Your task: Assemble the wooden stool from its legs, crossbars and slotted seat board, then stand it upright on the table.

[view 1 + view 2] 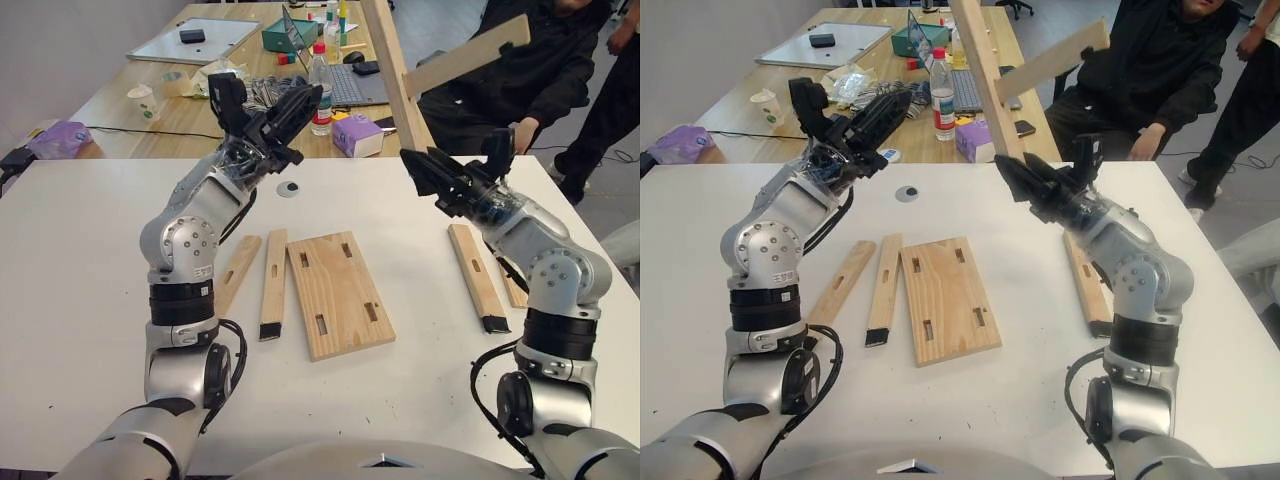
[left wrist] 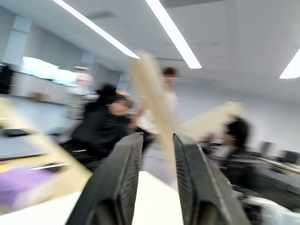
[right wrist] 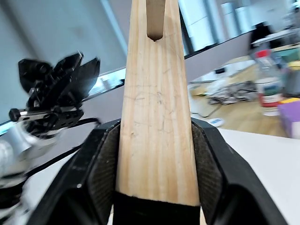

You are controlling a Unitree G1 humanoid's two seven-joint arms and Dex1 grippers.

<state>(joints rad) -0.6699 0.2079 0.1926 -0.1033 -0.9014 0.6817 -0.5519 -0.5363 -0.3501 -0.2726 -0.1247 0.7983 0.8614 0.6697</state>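
Stool leg clamped upright in right fingers; left fingers apart, empty

Bright, even light from ceiling strips; faint soft shadows on the table
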